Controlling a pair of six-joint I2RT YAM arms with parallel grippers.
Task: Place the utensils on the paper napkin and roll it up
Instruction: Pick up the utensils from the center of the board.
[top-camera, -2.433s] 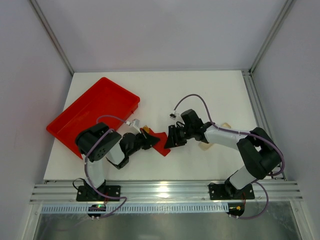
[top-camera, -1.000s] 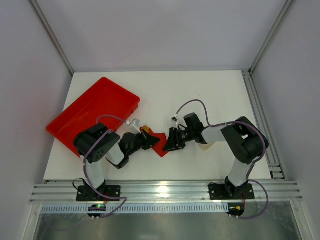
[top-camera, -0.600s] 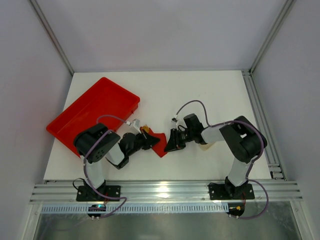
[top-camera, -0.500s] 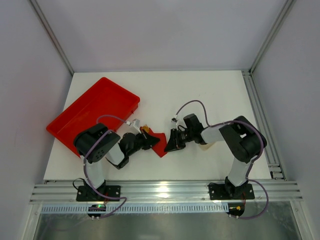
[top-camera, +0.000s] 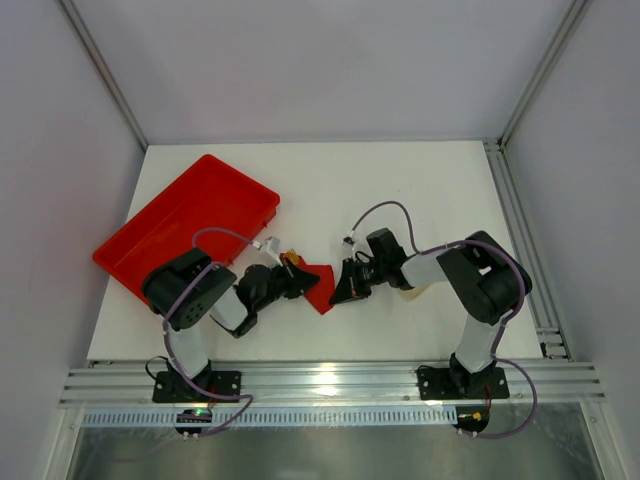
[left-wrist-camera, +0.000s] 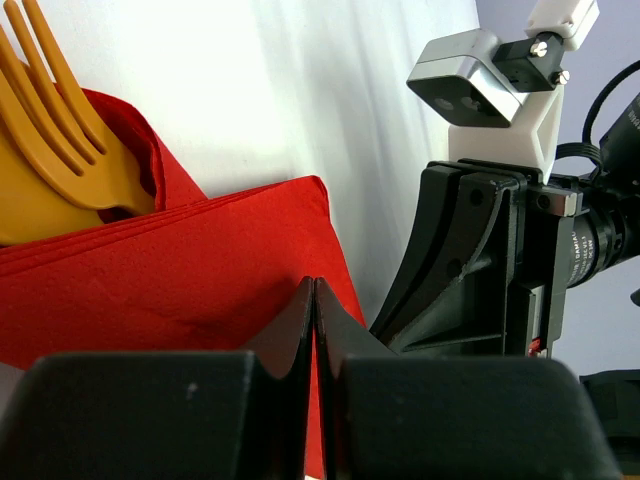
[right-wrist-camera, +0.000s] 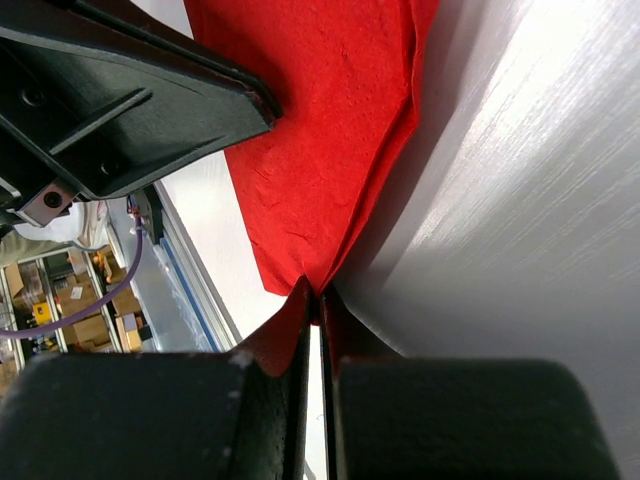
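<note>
In the middle of the white counter, a little toward its near edge, the paper napkin lies between the two arms. It is red and folded into several layers, with one corner pointing to the near side.

The left gripper comes in from the left. Its fingers are pressed flat together at the napkin's left part, and a sliver of red shows in the seam between them, but they only rest on top of the paper there.

The right gripper faces it from the right, low over the counter. Its fingers are squeezed together on a corner of the napkin, where the red sheet narrows to a point and runs in between the tips. The two grippers are close together, with only the napkin's width between them.

One of the utensils, a tan fork, sits at the left, far side of the napkin. Its tines poke out from under a folded layer of the paper, and the rest of it is tucked inside the fold.

A large red tray with a raised rim sits slantwise on the far left of the counter, well apart from the napkin, with one corner overhanging the counter's left edge.

A pale tan piece shows just beside the near side of the right arm, mostly hidden by it, so what it is cannot be told.
</note>
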